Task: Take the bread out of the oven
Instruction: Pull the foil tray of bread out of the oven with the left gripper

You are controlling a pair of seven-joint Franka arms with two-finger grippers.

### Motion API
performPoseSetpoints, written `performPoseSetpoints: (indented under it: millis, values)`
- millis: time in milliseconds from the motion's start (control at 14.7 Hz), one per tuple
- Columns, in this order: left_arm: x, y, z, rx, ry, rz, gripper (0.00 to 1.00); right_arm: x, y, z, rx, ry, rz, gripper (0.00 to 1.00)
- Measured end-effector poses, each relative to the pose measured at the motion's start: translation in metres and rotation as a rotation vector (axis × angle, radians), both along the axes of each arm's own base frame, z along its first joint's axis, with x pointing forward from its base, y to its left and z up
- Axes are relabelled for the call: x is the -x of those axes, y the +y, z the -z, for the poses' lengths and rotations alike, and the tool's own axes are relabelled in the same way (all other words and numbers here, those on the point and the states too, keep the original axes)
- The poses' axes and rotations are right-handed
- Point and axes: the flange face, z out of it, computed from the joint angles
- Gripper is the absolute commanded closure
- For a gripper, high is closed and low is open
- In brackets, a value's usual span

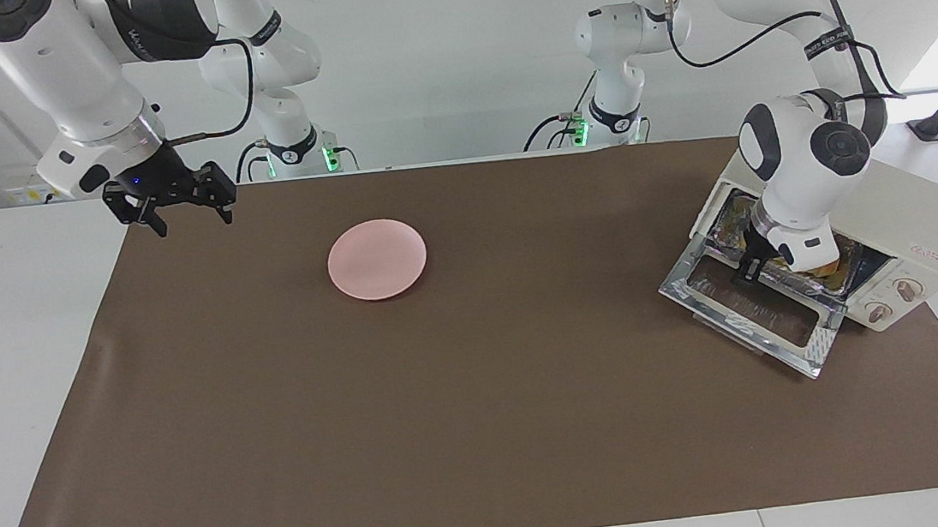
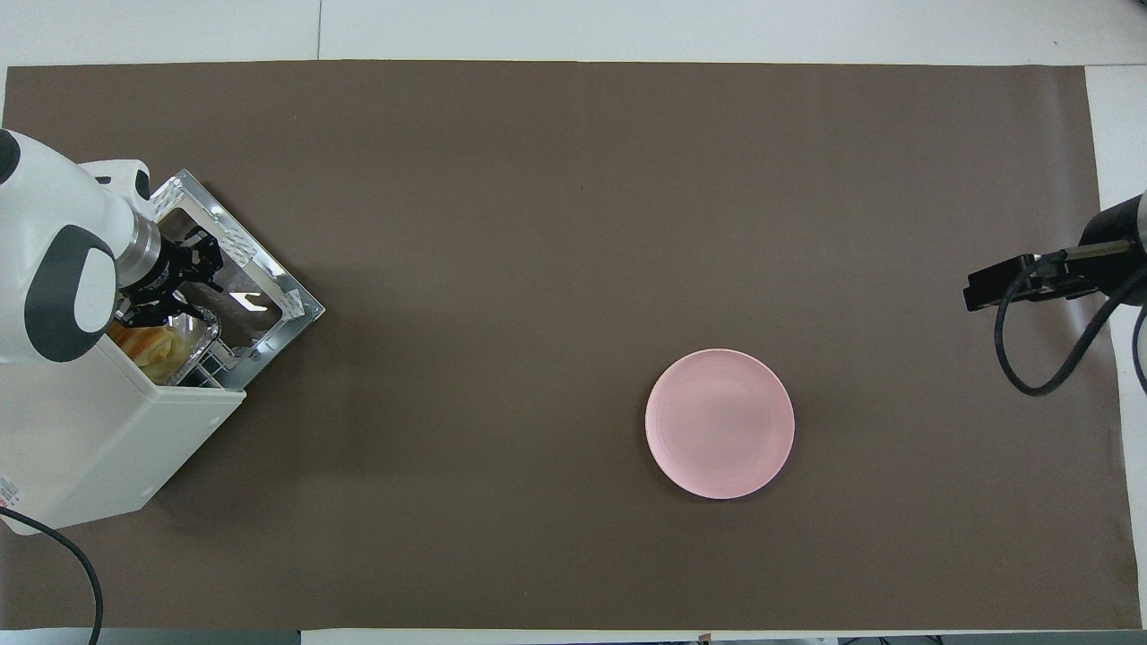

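We see the left tool (image 1: 752,267) at the oven (image 1: 904,226) mouth, right of the frame in the facing view, over the dropped door; whether its jaws grip anything we cannot tell. The bread (image 2: 148,339) lies in the oven, just beside and partly under that tool. The right tool (image 1: 186,206) waits upper left, jaws wide.

We see a white tabletop (image 1: 22,358) covered almost edge to edge by a brown mat (image 1: 482,400), with a plain white wall (image 1: 449,59) rising along the edge where daylight brightens one corner.
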Motion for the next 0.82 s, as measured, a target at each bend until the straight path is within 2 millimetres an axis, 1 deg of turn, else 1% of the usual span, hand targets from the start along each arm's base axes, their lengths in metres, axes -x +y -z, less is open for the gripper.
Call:
performPoseSetpoints:
  millis: [68,136,205,273,341,409,545,682,750,818]
  values:
    - [-0.002,-0.003,-0.004,0.001,-0.007,0.025,1.00,0.000,0.000,0.000,0.000,0.000,0.000,0.00]
    - [-0.005,-0.012,-0.011,0.003,-0.019,0.063,1.00,0.000,0.000,0.000,0.000,0.000,0.000,0.00]
    - [-0.009,-0.028,-0.021,0.006,-0.034,0.115,1.00,0.000,0.000,0.000,0.000,0.000,0.000,0.00]
    - [-0.014,-0.052,-0.032,0.008,-0.053,0.171,1.00,0.000,0.000,0.000,0.000,0.000,0.000,0.00]
    - [-0.017,-0.079,-0.043,0.010,-0.073,0.221,1.00,0.000,0.000,0.000,0.000,0.000,0.000,0.00]
    - [-0.018,-0.111,-0.053,0.013,-0.091,0.274,1.00,0.000,0.000,0.000,0.000,0.000,0.000,0.00]
    - [-0.011,-0.180,-0.066,0.019,-0.106,0.384,1.00,0.000,0.000,0.000,0.000,0.000,0.000,0.00]
    - [0.010,-0.253,-0.070,0.025,-0.111,0.509,1.00,0.000,0.000,0.000,0.000,0.000,0.000,0.00]
    - [0.022,-0.283,-0.069,0.028,-0.109,0.569,1.00,0.000,0.000,0.000,0.000,0.000,0.000,0.00]
    - [0.036,-0.309,-0.066,0.030,-0.102,0.629,1.00,0.000,0.000,0.000,0.000,0.000,0.000,0.00]
